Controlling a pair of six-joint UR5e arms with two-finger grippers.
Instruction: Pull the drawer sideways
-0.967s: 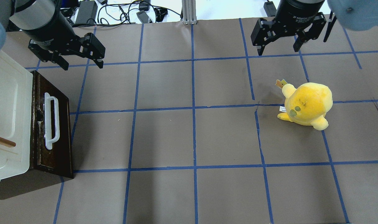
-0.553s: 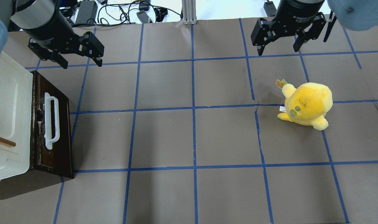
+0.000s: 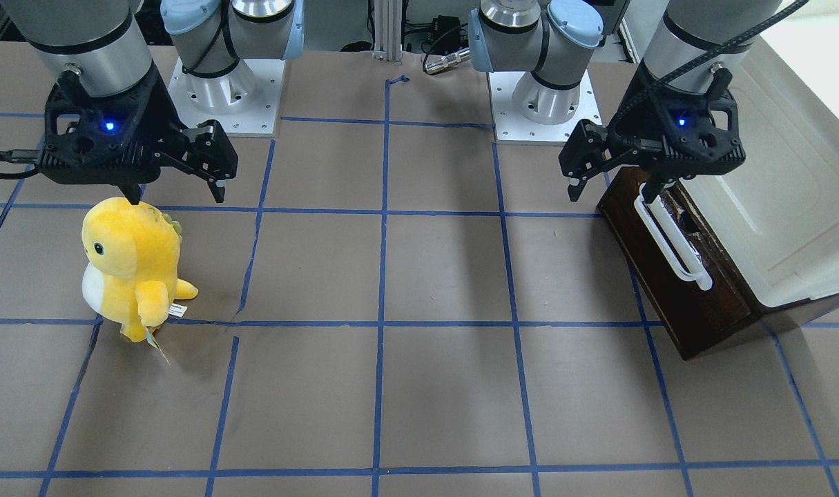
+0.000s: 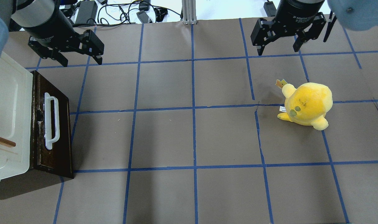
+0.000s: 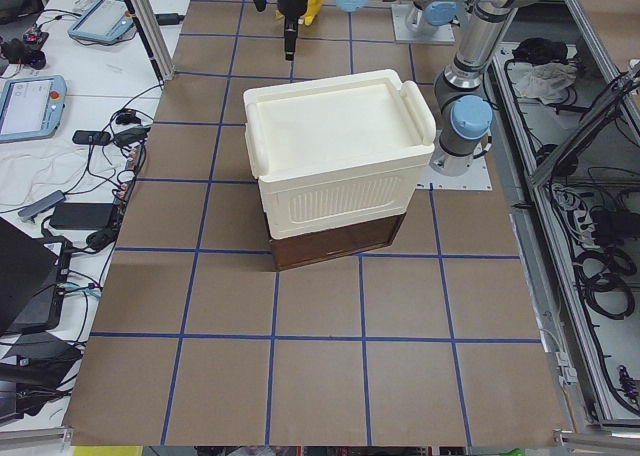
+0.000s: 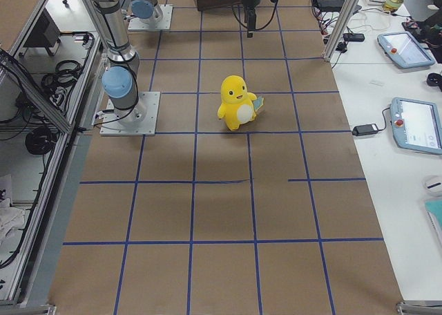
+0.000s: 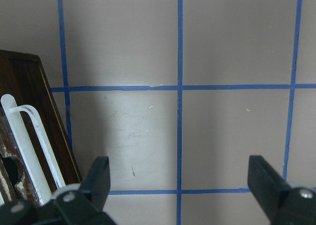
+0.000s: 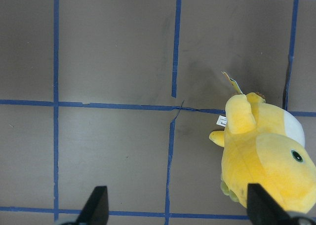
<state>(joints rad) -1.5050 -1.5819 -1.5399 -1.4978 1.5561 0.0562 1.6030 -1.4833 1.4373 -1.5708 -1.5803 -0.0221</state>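
Note:
The drawer (image 4: 59, 137) has a dark brown front with a long white bar handle (image 4: 50, 121). It sits against the cream-white cabinet (image 4: 5, 118) at the table's left edge, and its box sides are hidden. It also shows in the front view (image 3: 674, 290) and the left wrist view (image 7: 29, 101). My left gripper (image 4: 82, 62) is open and empty, above the table just beyond the drawer's far end, touching nothing; its fingers (image 7: 98, 173) frame bare table. My right gripper (image 4: 278, 51) is open and empty at the far right.
A yellow plush toy (image 4: 307, 104) stands on the right half of the table, close under my right gripper in the front view (image 3: 129, 266). Blue tape lines grid the brown table (image 4: 192, 137). Cables and power bricks (image 4: 120, 12) lie beyond the far edge.
My left gripper has shifted slightly toward the table's far edge, still open. The right gripper, the drawer and the toy have not moved.

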